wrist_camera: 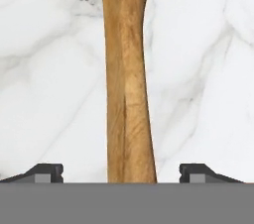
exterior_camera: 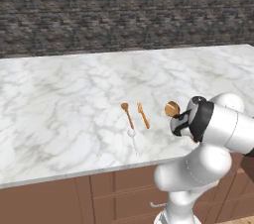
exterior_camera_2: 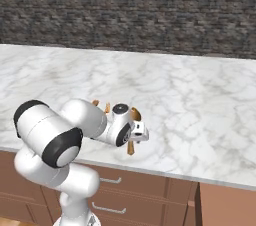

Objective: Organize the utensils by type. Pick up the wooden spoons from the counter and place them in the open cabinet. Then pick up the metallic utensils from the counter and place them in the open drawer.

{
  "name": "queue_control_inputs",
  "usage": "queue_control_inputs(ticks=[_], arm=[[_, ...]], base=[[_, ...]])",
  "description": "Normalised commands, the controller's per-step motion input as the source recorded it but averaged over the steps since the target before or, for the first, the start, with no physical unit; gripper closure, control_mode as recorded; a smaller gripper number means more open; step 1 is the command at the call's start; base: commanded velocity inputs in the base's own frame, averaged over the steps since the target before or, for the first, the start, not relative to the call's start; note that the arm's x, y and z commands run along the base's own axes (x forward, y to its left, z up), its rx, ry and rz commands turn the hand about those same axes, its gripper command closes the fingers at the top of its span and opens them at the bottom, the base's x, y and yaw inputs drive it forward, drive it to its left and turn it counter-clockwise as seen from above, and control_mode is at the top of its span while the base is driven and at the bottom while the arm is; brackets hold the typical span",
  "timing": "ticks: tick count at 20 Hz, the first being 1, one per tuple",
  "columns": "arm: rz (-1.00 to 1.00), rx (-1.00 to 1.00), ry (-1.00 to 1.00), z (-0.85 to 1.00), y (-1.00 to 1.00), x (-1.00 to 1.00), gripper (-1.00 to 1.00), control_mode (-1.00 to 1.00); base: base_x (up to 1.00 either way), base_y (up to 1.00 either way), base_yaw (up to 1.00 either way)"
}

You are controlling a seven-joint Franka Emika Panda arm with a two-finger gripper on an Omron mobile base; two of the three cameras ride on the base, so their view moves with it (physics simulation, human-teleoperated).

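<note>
The large wooden spoon's handle (wrist_camera: pixel 128 94) runs straight up the hand view, lying flat on the white marble counter (wrist_camera: pixel 44 69). My gripper (wrist_camera: pixel 123 173) hangs low over it, open, with one fingertip (wrist_camera: pixel 47 172) on each side of the handle and a clear gap on both sides. The spoon's round bowl (exterior_camera: pixel 172 108) peeks out beside my wrist. Left of it lie the small wooden spoon (exterior_camera: pixel 127 114), the orange-brown fork (exterior_camera: pixel 143 115) and the pale silvery spoon (exterior_camera: pixel 132 136). The open cabinet is out of view.
A dark stone wall (exterior_camera: pixel 124 10) backs the counter. Brown cupboard fronts with drawer handles (exterior_camera_2: pixel 107 180) sit below its front edge. A plain brown wooden surface (exterior_camera_2: pixel 227 205) juts out at the lower right; I cannot tell whether it is the open drawer.
</note>
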Motion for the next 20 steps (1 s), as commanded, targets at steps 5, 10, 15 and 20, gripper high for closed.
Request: queue_control_inputs(ticks=[5, 10, 15, 20], arm=[[0.01, 0.0, 0.0, -0.34, -0.08, -0.05, 1.0, -1.0], [0.0, 0.04, 0.0, -0.25, 0.03, -0.23, 1.0, -1.0], [0.0, 0.05, -0.02, -0.05, 0.43, -0.2, 1.0, -1.0], [-0.01, 0.04, -0.03, 0.08, 0.54, -0.08, 1.0, -1.0]], base=[[0.0, 0.0, 0.0], [0.0, 0.0, 0.0], [0.0, 0.0, 0.0], [0.0, 0.0, 0.0]])
